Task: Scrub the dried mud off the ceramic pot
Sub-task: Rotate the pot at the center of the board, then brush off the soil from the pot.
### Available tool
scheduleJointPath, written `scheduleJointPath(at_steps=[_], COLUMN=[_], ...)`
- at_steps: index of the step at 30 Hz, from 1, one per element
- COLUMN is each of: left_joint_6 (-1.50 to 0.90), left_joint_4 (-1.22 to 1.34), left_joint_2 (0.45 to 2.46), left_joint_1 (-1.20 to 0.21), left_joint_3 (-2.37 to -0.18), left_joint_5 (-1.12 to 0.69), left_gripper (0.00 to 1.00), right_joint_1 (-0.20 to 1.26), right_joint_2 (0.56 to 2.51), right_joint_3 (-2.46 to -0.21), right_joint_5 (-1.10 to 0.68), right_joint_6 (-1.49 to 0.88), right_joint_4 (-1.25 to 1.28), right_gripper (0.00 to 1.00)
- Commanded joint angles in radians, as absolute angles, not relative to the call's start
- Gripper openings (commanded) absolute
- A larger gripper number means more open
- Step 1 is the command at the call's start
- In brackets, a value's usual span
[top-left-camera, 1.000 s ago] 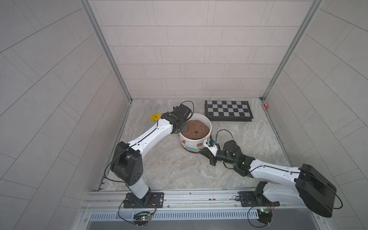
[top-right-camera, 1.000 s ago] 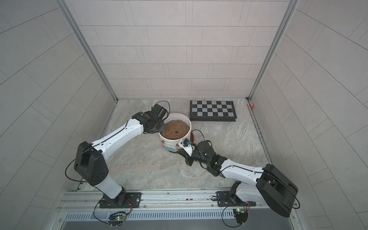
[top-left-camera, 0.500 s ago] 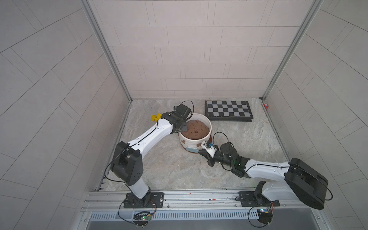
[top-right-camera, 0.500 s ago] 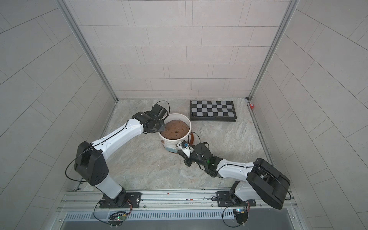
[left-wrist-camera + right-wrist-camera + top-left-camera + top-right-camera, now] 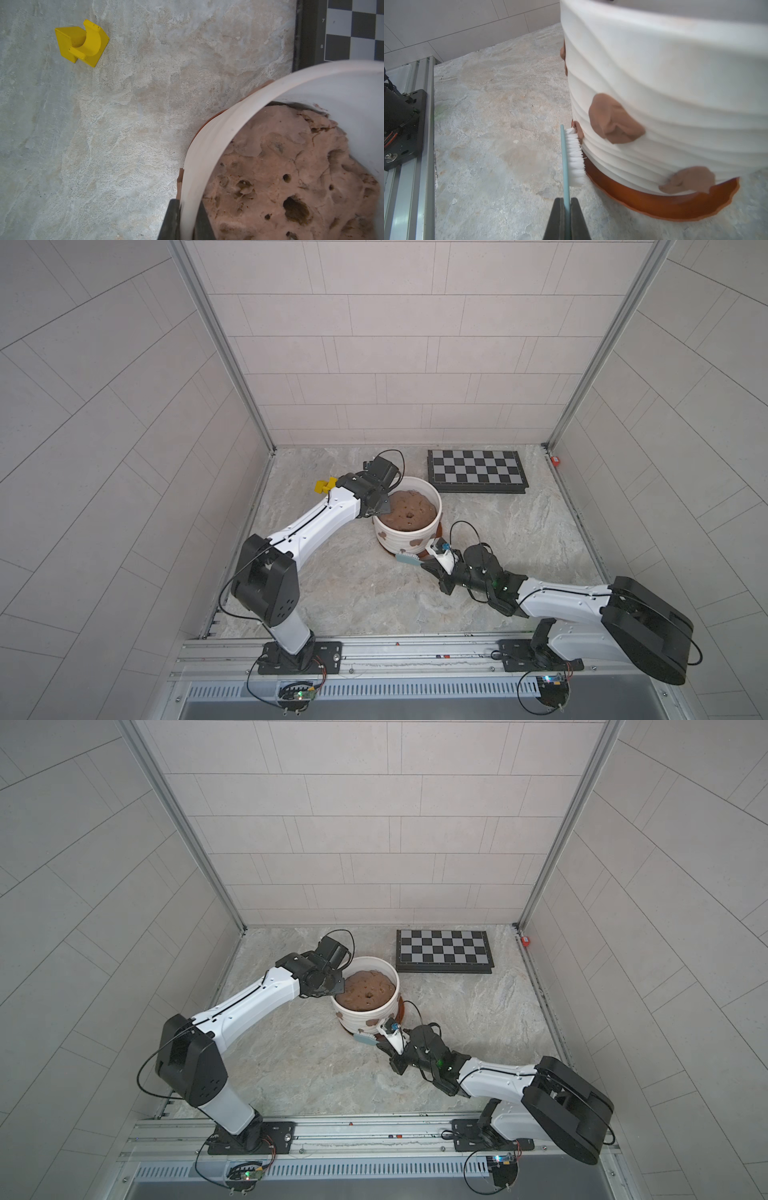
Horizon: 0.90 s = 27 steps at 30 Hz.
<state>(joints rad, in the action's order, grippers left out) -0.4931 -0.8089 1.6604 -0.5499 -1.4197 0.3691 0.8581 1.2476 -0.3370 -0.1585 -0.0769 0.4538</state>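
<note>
Left of centre in a top view: yellow block point(image 5: 325, 486) loose on the table point(image 5: 353, 580), untouched. Beside it, left hand point(image 5: 379, 509) clenched on the left rim of the pot point(image 5: 415, 482); the left wrist view shows one finger outside the wall and one inside, steadying it. Pot stands mid-frame, upright on an orange-brown saucer point(image 5: 654, 207), filled with a lumpy mound of soil point(image 5: 409, 510). Dried mud point(image 5: 614, 120) is plain on the ribbed wall: two large blotches in the right wrist view, a small flake just at the brush tip, more on the wall's left edge. Brush point(image 5: 575, 158) held on edge, bristles pressed to the lowest ribs just above the saucer. Right hand point(image 5: 566, 202) grips the thin blue handle, low at the pot's near right side. Chessboard point(image 5: 476, 470) at upper right of centre, well apart. Judgement: scrubbing is under way but early. No blotch looks cleared, and the big patches sit above and to the right of the bristles, all left to do. Against a second ago: the right arm's shoulder block sits slightly further left and the wrist slightly farther from the pot; left arm, pot and block are unchanged.
</note>
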Motion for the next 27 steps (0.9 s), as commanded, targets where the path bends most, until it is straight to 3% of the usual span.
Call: scheduleJointPath(at_steps=[1,7,16,27], left_joint_6=[-0.43,-0.407,-0.327,-0.086], left_joint_4=[-0.789,-0.786,-0.753,-0.762], left_joint_2=[1.698,1.701,1.699,1.709], left_joint_1=[-0.544,-0.543,-0.542,-0.536], left_joint_3=[-1.428,-1.428,-1.424,-1.459], left_joint_5=[0.338,0.336,0.316,0.257], left_gripper=[0.0,0.0,0.0,0.0], right_joint_1=[0.854,0.855,0.836,0.679], right_joint_2=[1.222,1.159,0.997,1.061], right_joint_3=[-0.328,-0.341,-0.393,-0.514], right_joint_5=[-0.183,-0.414,-0.369,-0.564], right_joint_6=[-0.098,-0.079,-0.027,0.015], right_joint_4=[0.394,0.344,0.205,0.192], right_gripper=[0.0,0.0,0.0,0.0])
